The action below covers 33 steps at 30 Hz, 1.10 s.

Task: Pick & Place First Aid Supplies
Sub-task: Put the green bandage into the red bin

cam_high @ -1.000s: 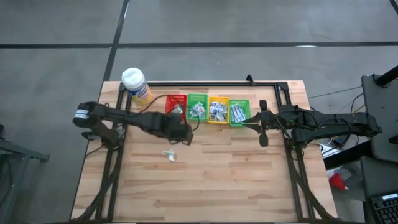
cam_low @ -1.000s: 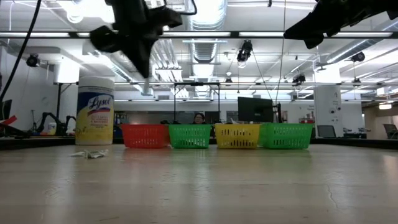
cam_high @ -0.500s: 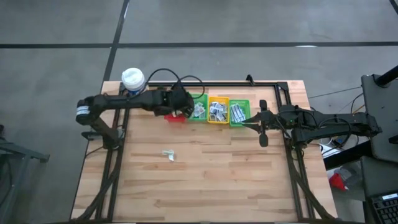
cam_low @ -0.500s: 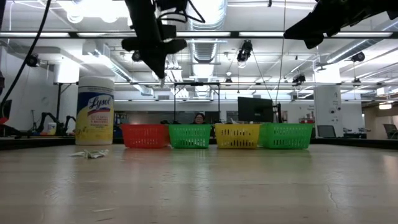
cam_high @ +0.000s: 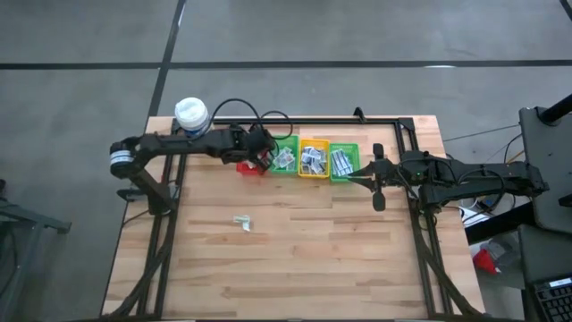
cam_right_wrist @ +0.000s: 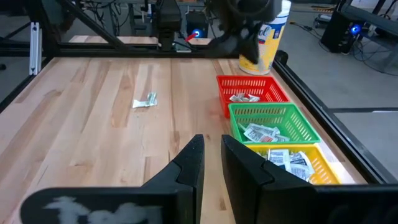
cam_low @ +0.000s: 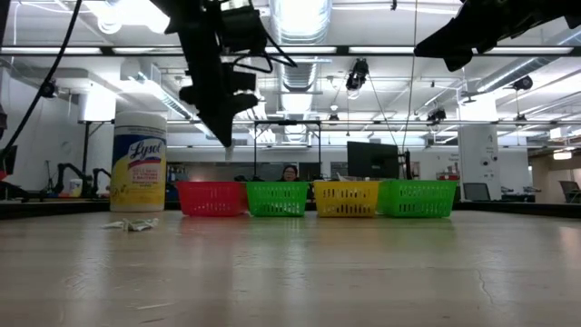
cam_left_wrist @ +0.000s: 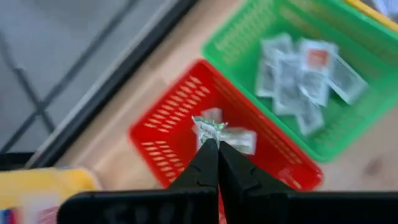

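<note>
Wooden table [cam_high: 304, 250] under bright ceiling lights; left pincer [cam_left_wrist: 214, 144] clenched on packet [cam_left_wrist: 208, 127] above red basket [cam_left_wrist: 168, 130].

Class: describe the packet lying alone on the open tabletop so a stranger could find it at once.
Start at the row of four baskets along the table's far edge. Come toward the near side from the red basket, onto bare wood, to the small crumpled white packet. Unlike every other packet, it lies outside any basket.

Packet [cam_left_wrist: 210, 129] print blurred, unreadable
</note>
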Motion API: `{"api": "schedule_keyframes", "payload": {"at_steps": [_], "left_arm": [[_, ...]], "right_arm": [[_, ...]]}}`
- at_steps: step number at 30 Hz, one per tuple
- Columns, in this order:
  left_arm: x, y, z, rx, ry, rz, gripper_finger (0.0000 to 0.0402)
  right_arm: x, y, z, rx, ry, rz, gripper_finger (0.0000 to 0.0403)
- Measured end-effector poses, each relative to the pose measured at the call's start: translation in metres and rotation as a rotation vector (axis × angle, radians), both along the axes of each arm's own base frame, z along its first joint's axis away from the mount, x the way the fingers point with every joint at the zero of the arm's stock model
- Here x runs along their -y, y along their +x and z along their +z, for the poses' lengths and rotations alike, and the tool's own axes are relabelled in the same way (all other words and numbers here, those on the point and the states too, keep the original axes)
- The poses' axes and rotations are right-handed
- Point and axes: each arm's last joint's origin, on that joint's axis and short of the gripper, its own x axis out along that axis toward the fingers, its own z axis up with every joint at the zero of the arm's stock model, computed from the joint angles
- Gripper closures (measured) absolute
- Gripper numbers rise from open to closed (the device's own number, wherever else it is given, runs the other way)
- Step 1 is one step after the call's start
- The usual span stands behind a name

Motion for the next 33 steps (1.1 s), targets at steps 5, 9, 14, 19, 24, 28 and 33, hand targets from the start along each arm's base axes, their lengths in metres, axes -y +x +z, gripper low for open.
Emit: {"api": "schedule_keyframes", "payload": {"at_steps": [5, 9, 14, 19, 24, 28, 33], "left_arm": [[-0.002, -0.001, -0.017, -0.028, -0.077, -0.048, 0.0401], [-0.007, 0.0, -0.034, -0.052, -0.154, -0.054, 0.0401], [-0.011, 0.004, -0.052, -0.106, -0.156, -0.036, 0.0401], [-0.012, 0.007, -0.057, -0.115, -0.155, -0.033, 0.0401], [-0.012, 0.006, -0.056, -0.112, -0.154, -0.031, 0.0401], [-0.013, 0.006, -0.056, -0.113, -0.153, -0.033, 0.0401], [-0.013, 0.006, -0.056, -0.129, -0.148, -0.058, 0.0401]], "right_arm": [[0.0, 0.0, 0.0, -0.001, 0.0, 0.0, 0.0351], [0.0, 0.0, 0.0, 0.0, 0.0, 0.0, 0.0351], [0.0, 0.0, 0.0, 0.0, 0.0, 0.0, 0.0351], [0.0, 0.0, 0.0, -0.001, 0.0, 0.0, 0.0351], [0.0, 0.0, 0.0, -0.001, 0.0, 0.0, 0.0351], [0.0, 0.0, 0.0, -0.001, 0.0, 0.0, 0.0351], [0.0, 0.0, 0.0, -0.001, 0.0, 0.0, 0.0351]]}}
